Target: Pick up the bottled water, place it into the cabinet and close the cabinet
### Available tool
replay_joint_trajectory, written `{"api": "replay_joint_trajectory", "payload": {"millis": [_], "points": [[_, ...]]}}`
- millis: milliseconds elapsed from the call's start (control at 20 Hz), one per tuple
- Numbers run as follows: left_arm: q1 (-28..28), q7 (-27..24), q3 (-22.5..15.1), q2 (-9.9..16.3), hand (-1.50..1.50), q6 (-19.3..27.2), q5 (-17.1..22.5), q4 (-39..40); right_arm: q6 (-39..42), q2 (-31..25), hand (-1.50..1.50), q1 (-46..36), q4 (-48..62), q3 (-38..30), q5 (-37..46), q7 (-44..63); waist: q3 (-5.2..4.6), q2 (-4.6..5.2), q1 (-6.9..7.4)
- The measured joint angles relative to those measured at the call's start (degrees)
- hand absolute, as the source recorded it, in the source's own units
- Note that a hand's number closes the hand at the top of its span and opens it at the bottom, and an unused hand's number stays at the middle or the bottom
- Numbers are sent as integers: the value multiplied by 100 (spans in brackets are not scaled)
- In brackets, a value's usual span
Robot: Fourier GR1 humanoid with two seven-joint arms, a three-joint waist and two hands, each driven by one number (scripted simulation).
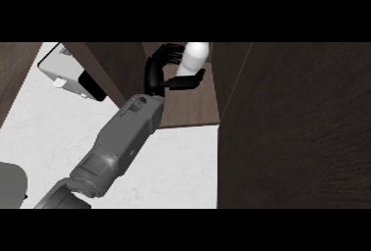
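Observation:
The bottled water [196, 56] is a white bottle standing inside the dark wooden cabinet, above its shelf board [190, 108]. My left hand [174, 81] reaches into the cabinet from the lower left. Its fingers [165, 51] curl round the bottle's left side and the thumb [191, 78] lies against its lower part, hiding some of the bottle. The cabinet door [304, 127] stands open as a large dark panel filling the right of the view. A grey piece of my left arm [11, 184] shows at the lower left edge; the right hand is out of view.
A white and black appliance [69, 73] sits on the white marble counter [177, 166] at the upper left, close beside the cabinet's left wall [109, 68]. My left forearm [119, 142] crosses the counter diagonally.

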Motion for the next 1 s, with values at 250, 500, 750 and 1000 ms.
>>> {"api": "replay_joint_trajectory", "payload": {"millis": [250, 500, 750, 1000], "points": [[-329, -69, 79, 29, -150, 14, -76, 543, 48, 21, -150, -30, 24, 10, -38, -63, 0, 21, -37], [-513, -173, 211, 59, -150, -58, -88, 892, 85, -81, -150, -36, 39, -97, -100, -73, -2, 34, -40], [-654, -459, 330, 57, -150, -273, -64, 951, 47, -84, -150, -120, 55, -60, -133, -44, -2, 39, -35], [-658, -919, 451, 12, -150, -587, 61, 768, 36, -97, -150, -118, 58, -145, -168, -38, -2, 8, -5]]}}
